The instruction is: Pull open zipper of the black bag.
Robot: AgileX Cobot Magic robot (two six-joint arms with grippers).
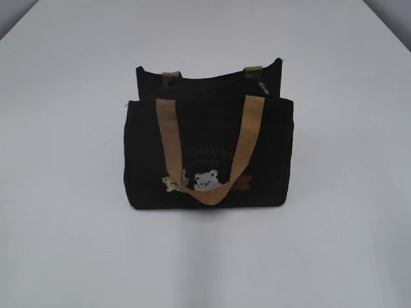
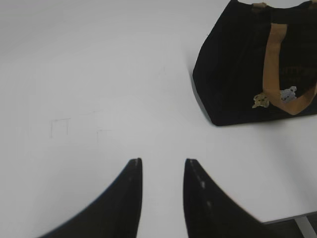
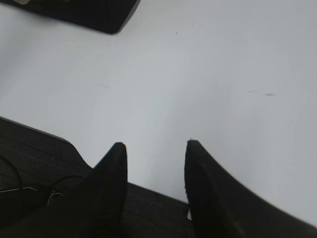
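Left gripper (image 2: pixel 163 166) hangs over bare white table (image 2: pixel 99 74), fingers parted by a narrow gap, nothing between them; the black bag (image 1: pixel 209 154) stands upright mid-table, well off to that gripper's right; one tan handle (image 1: pixel 209 144) droops over its front across the bear patches (image 1: pixel 207 181); along the top runs the zipper (image 1: pixel 262 88), its small metal pull near the right end; what's inside, cannot tell; right gripper (image 3: pixel 155 148) sits at the table's near edge, fingers moderately apart, empty, touching nothing.
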